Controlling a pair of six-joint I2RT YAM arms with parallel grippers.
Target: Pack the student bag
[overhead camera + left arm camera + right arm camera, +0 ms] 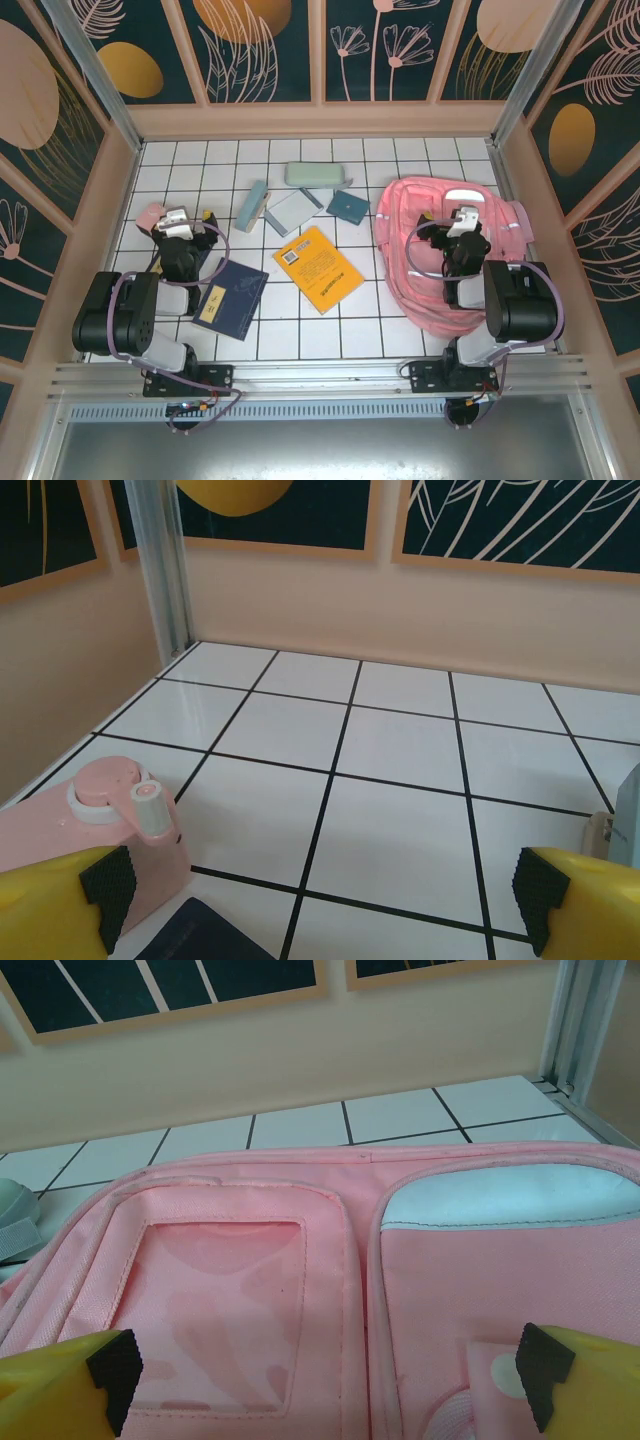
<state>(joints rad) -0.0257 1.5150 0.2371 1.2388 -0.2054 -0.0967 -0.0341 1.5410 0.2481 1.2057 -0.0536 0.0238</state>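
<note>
Honestly, this looks like square one to me. The student bag [440, 250] lies flat on the right side of the worktop [360, 330], directly in front of the right arm, and as far as I can see nothing has gone into it. Everything that would be packed is spread over the tiles to its left: an orange book [318, 268] in the middle, a navy notebook [232, 298] nearer the left arm, and a pink bottle [150, 215] at the far left. Further back there's a pale green pencil case [315, 174], a small teal book [348, 207], a grey-blue notebook [292, 212] and a slim teal item [252, 205]. The right gripper [462, 225] hangs over the bag with its jaws spread wide and nothing in them. Its wrist view looks forward across pink fabric with a clear window pocket and a white patch. The left gripper [320, 895] is just as wide open and empty, sitting low over bare tiles with the bottle just beside its left finger and a corner of the navy notebook below. I can't tell whether the main zip is open, so my guess is that opening or holding the bag is the first job, and after that pretty much all the loading is left.
</note>
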